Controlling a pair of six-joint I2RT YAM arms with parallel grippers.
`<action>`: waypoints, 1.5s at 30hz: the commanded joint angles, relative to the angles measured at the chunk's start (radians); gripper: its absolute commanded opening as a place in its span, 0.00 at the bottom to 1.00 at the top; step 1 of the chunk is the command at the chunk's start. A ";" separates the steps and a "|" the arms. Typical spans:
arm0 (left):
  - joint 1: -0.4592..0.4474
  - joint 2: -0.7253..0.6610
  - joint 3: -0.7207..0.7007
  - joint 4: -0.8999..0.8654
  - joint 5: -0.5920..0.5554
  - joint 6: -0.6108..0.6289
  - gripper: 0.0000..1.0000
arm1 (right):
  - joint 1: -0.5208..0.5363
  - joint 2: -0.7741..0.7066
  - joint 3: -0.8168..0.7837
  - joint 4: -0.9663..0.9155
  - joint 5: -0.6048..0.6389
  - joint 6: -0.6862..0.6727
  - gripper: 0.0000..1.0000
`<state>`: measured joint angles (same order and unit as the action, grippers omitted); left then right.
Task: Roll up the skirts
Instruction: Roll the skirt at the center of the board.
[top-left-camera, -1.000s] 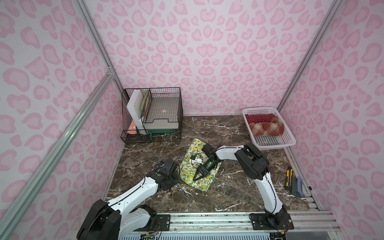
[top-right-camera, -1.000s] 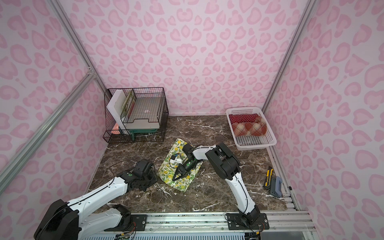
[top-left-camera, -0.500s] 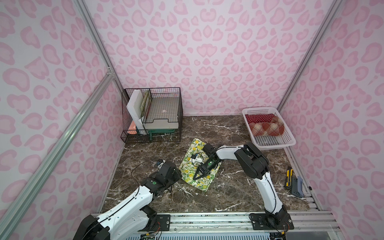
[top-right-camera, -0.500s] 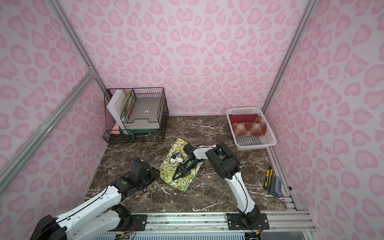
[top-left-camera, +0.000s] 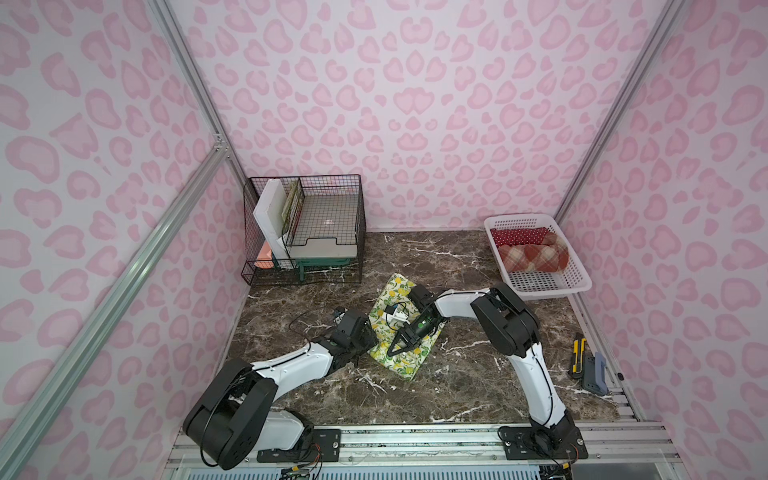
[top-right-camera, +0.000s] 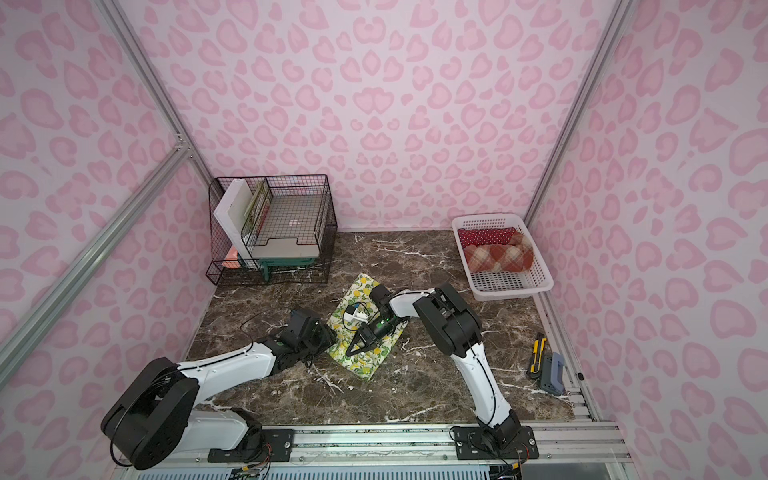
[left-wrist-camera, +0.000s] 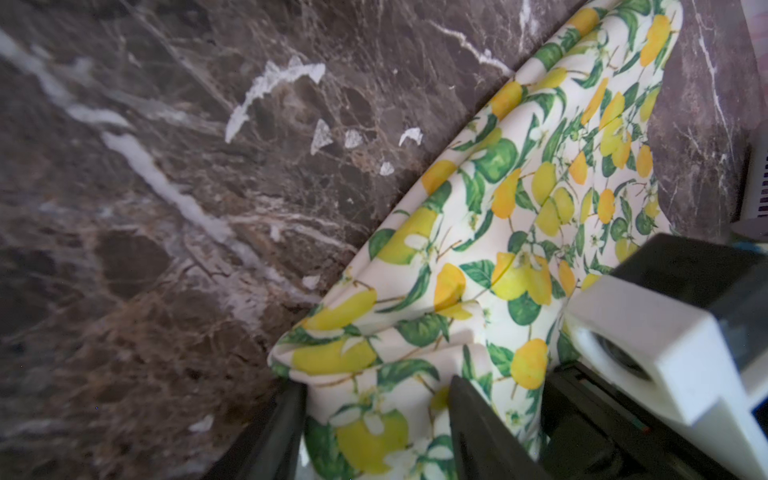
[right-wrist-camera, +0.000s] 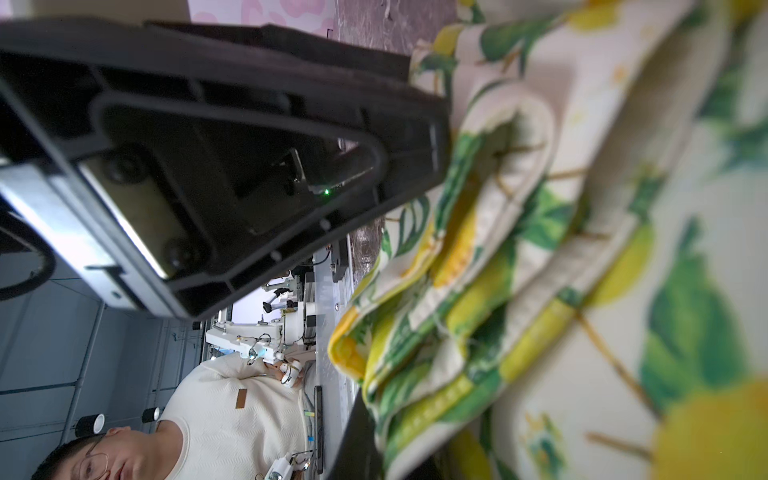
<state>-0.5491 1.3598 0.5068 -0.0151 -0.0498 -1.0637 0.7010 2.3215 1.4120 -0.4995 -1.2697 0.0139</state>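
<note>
The left gripper (left-wrist-camera: 376, 386) stands released, its black fingers (left-wrist-camera: 478, 424) apart and astride one edge of the lemon-print skirt (left-wrist-camera: 519, 199), with a rumpled fold of cloth lying between them. Just beside it, the right gripper (top-left-camera: 393, 352) is clenched, its tips pointing toward the left gripper and resting on the same skirt; whether any cloth is caught between them cannot be told. The skirt lies folded in layers on the brown marble tabletop (top-left-camera: 457, 374), under the right gripper and running back past its wrist. Well apart from both grippers, beyond the right arm's elbow, the white perforated basket (top-left-camera: 548, 291) holds the rolled polka-dot skirt (top-left-camera: 519, 236) and, touching it on the side nearer the grippers, the rolled plaid skirt (top-left-camera: 532, 257)
</note>
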 joint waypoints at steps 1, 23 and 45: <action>0.000 0.009 -0.006 -0.267 0.042 0.043 0.61 | -0.016 0.027 -0.017 0.047 0.266 -0.027 0.00; 0.026 0.356 0.103 -0.373 0.107 0.094 0.51 | -0.044 0.064 -0.017 0.051 0.193 -0.035 0.00; 0.009 0.139 0.122 -0.547 0.035 0.124 0.00 | -0.084 -0.108 -0.100 0.151 0.418 0.130 0.44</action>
<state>-0.5419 1.5105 0.6479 -0.1524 -0.0139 -0.9443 0.6296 2.2578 1.3533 -0.3862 -1.2209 0.0883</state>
